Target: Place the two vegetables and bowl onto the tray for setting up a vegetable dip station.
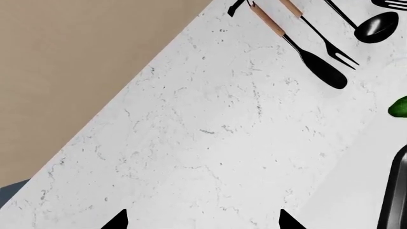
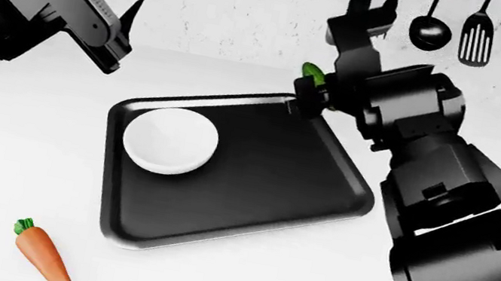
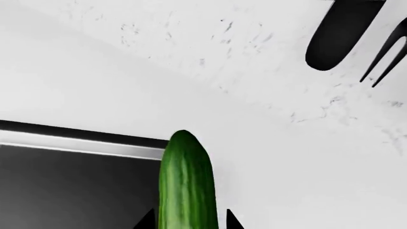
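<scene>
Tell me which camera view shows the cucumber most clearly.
The right wrist view: the cucumber fills the foreground between the right gripper's fingertips. The head view shows only its tip behind the arm; the left wrist view only a green sliver at the edge.

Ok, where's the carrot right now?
Head view: the carrot lies on the counter on the robot's left, just off the tray's near-left corner.

Bright, even light, faint soft shadows, all views sharp.

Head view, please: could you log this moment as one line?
right gripper: holding cucumber by tray far rim | left gripper: open, empty | bowl: on tray | carrot: on counter
</scene>
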Robot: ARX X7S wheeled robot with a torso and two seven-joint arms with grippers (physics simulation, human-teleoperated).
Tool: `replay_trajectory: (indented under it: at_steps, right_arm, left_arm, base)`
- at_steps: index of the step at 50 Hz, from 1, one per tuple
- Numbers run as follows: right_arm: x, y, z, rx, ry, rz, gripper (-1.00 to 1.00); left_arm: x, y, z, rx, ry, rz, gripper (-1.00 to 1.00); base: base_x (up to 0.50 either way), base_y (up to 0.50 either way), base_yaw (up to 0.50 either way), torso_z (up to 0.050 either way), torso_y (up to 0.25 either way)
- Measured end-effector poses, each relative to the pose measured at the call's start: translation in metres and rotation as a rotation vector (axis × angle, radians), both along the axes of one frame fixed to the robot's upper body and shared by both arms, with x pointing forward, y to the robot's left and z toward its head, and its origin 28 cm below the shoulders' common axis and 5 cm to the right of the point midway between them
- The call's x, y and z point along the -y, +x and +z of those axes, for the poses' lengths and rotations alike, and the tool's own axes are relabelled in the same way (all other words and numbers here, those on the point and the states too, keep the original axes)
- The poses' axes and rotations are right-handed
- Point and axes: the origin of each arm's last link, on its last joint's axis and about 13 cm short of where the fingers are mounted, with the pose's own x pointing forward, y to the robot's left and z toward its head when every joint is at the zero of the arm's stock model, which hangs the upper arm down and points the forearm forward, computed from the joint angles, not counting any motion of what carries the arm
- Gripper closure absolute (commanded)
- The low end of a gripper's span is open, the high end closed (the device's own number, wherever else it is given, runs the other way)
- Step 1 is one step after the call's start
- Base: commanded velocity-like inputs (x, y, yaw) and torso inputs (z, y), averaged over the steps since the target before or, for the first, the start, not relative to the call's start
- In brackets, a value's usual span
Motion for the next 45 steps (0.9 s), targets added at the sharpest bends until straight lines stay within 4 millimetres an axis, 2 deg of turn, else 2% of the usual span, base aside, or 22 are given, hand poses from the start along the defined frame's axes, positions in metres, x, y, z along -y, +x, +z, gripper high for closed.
replay_trajectory:
  at_steps: [45]
  right_arm:
    - [-0.007,-0.004,-0.033,-0.112,0.072,0.017,1.0]
  left_arm:
    - [0.001,0.001,-0.004,-0.006,-0.005,-0.003,-1.0]
  base:
    - [0.0,0.0,0.0,0.0,0.0]
